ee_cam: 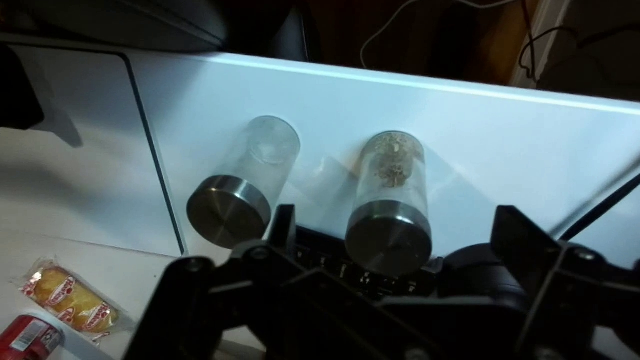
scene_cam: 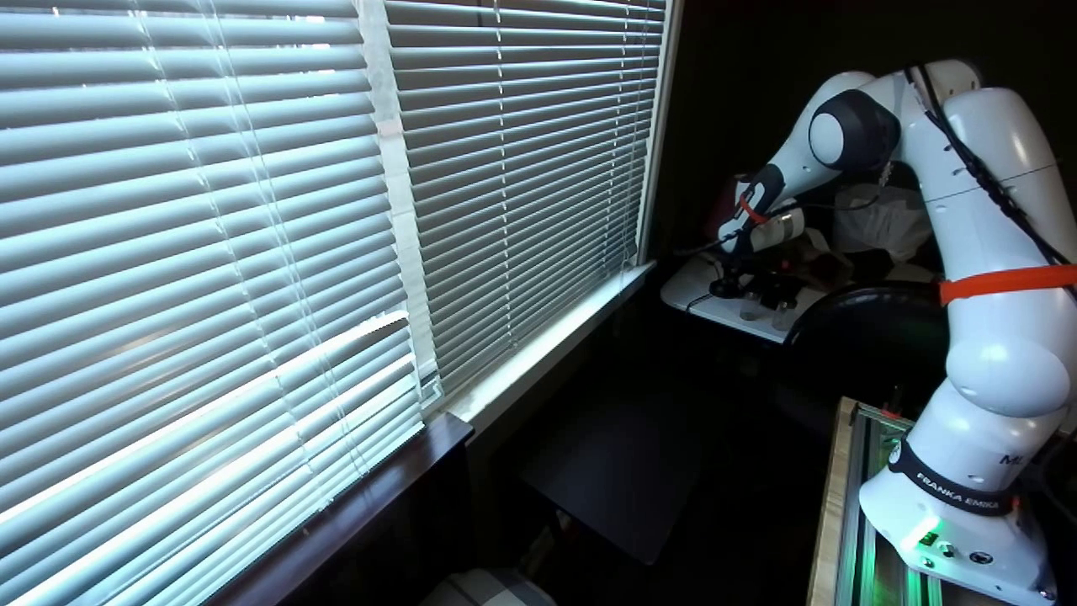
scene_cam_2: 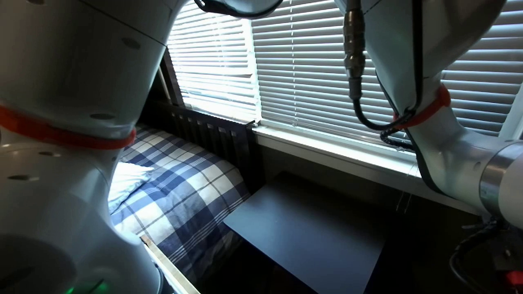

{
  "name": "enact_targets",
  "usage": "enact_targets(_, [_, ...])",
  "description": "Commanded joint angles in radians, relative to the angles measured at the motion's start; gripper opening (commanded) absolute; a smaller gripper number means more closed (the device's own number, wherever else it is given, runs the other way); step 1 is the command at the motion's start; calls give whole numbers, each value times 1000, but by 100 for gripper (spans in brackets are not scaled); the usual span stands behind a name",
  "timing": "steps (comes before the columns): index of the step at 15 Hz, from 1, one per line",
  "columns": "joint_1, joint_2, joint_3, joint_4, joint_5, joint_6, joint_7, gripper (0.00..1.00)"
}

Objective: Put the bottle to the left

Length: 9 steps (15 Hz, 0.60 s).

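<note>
- My pincer (ee_cam: 397,227) is released, its fingers (ee_cam: 285,227) spread wide apart.
- Seen from my wrist, a brown-flecked bottle (ee_cam: 392,172) stands upright on the white table (ee_cam: 500,145), in line with the gap between my fingertips; whether it is inside that gap or just beyond it, I cannot tell.
- Apart from it, to the left in the same view, a clear bottle (ee_cam: 272,150) stands upright, its metal lid (ee_cam: 227,210) near one of my fingertips; which of the two the task means, I cannot tell.
- Partly hidden behind my fingers lie a black keyboard (ee_cam: 336,262) and a dark round object (ee_cam: 475,270).
- Farther off, at that view's lower left, I see a wrapped cake (ee_cam: 72,300) and, near it, a red can (ee_cam: 30,337).
- Well away, in an exterior view, a bed (scene_cam_2: 184,179) with a plaid cover stands by bright window blinds (scene_cam_2: 302,61).
</note>
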Motion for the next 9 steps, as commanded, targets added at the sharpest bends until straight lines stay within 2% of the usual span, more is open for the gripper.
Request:
enact_targets(1, [-16,65,5,53,78,33,-5,100])
enact_targets(9, [-17,135,-9,109,138,43,-2,100])
